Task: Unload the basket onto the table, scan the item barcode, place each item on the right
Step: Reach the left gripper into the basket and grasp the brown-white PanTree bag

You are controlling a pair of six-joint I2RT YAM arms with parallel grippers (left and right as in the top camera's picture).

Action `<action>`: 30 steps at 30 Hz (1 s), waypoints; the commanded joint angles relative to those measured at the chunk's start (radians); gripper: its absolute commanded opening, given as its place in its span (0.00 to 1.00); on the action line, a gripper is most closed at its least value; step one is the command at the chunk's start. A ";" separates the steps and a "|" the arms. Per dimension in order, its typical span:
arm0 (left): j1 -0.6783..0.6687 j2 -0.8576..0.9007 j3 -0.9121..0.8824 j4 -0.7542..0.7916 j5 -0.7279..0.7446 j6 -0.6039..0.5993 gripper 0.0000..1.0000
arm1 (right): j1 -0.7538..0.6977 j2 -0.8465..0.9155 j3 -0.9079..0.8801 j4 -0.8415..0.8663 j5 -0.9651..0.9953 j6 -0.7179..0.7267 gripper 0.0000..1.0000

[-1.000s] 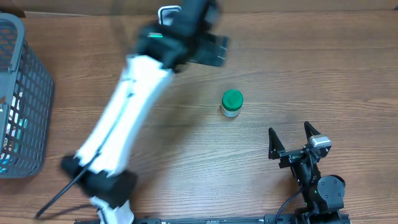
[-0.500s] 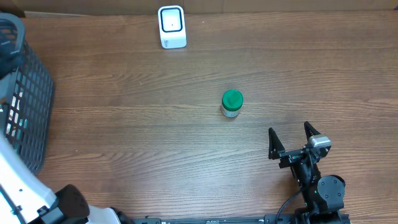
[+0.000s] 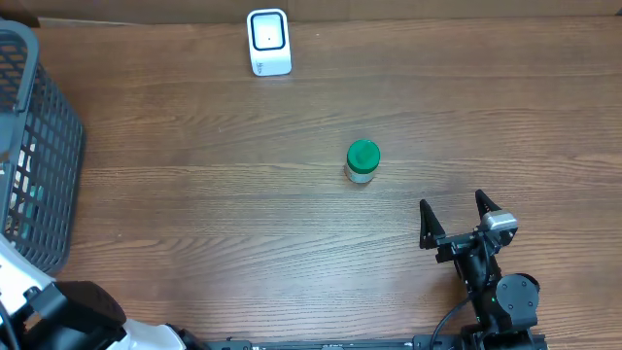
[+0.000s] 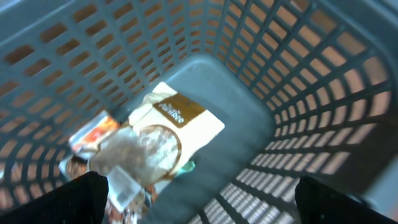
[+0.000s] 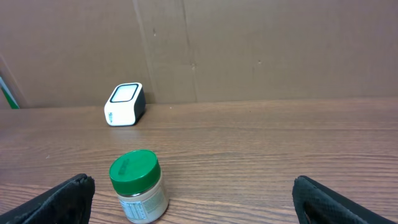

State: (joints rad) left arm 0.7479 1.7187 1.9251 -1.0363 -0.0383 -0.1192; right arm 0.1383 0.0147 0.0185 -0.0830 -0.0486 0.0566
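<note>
You find the grey mesh basket point(image 3: 44, 126) at the left edge of the table point(image 3: 243, 233). The left wrist camera looks down into it. On its floor lies a white packet with a brown label point(image 4: 177, 121), partly under a clear plastic wrapping point(image 4: 140, 152). Beside that there is an orange packet point(image 4: 93, 132), close to the wall. The print on them is too blurred to read. The left gripper point(image 4: 199, 208) hangs over these things with its two fingers spread wide, and nothing is between them.

The task's thing is a small jar point(image 3: 362, 163) with a round green lid and a pale body, and a label with small print goes around it. It stands upright near the middle of the table, alone, well apart from the basket. The white scanner point(image 3: 268, 42) stands at the far edge, behind the jar and a little to its left. The right gripper point(image 3: 453, 206) is near the front edge, to the right of the jar, with its fingers wide apart and holding nothing.
</note>
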 commanded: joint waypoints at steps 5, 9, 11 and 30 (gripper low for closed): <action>0.000 0.097 -0.095 0.098 -0.080 0.291 1.00 | 0.002 -0.012 -0.011 0.003 -0.005 0.006 1.00; 0.002 0.193 -0.099 0.095 -0.153 0.319 1.00 | 0.002 -0.012 -0.011 0.003 -0.005 0.006 1.00; 0.002 0.235 -0.099 0.098 -0.153 0.318 1.00 | 0.002 -0.012 -0.011 0.003 -0.005 0.006 1.00; 0.006 0.467 -0.099 0.142 -0.235 0.438 1.00 | 0.002 -0.012 -0.011 0.003 -0.005 0.006 1.00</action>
State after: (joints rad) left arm 0.7528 2.1532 1.8328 -0.9112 -0.2584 0.2710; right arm 0.1383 0.0147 0.0185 -0.0830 -0.0486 0.0566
